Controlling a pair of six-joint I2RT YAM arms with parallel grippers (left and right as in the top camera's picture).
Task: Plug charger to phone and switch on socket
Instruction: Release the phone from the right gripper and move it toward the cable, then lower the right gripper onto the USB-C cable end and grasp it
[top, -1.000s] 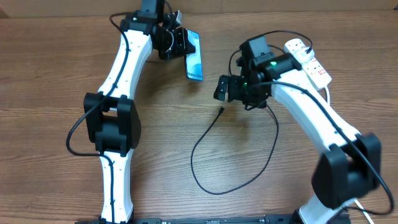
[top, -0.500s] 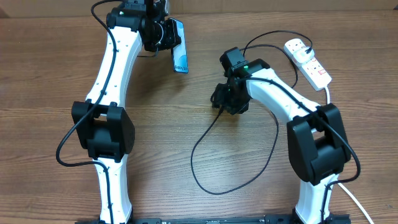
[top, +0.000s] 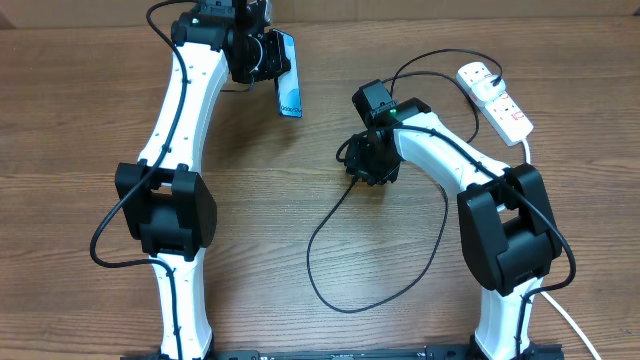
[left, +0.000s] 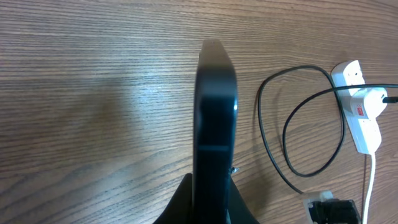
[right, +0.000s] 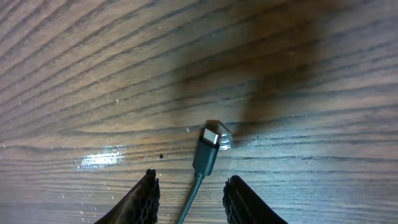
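**Phone in hand, connector not yet picked up**

My left gripper (top: 268, 60) is clamped on the phone (top: 288, 88). It holds the phone by one long edge at the far side of the table (top: 90, 130), lifted and tilted so its blue screen faces the overhead camera. From my left wrist I see only its dark edge running straight out between my fingers.

My right gripper (right: 189, 190) is down near the middle of the table. Its jaws are apart, one on each side of the charger cable (top: 330, 215), and neither pad seems to be touching it. The connector tip (right: 211, 140) lies flat on the wood just beyond my fingertips, its metal end pointing away from me.

The rest of the cable loops toward the near edge, then runs back up to the power strip (top: 495, 98) at the far right. I cannot tell from here whether the plug is seated in an outlet. The red switch (left: 359, 111) shows on the strip, but I cannot read its position.

As I judge it, only the first part is done, since the phone is secured. I have yet to close on the connector, lift it, line it up with the phone's port and push it in. After that comes pressing the switch, and the strip is well apart from both of my grippers.
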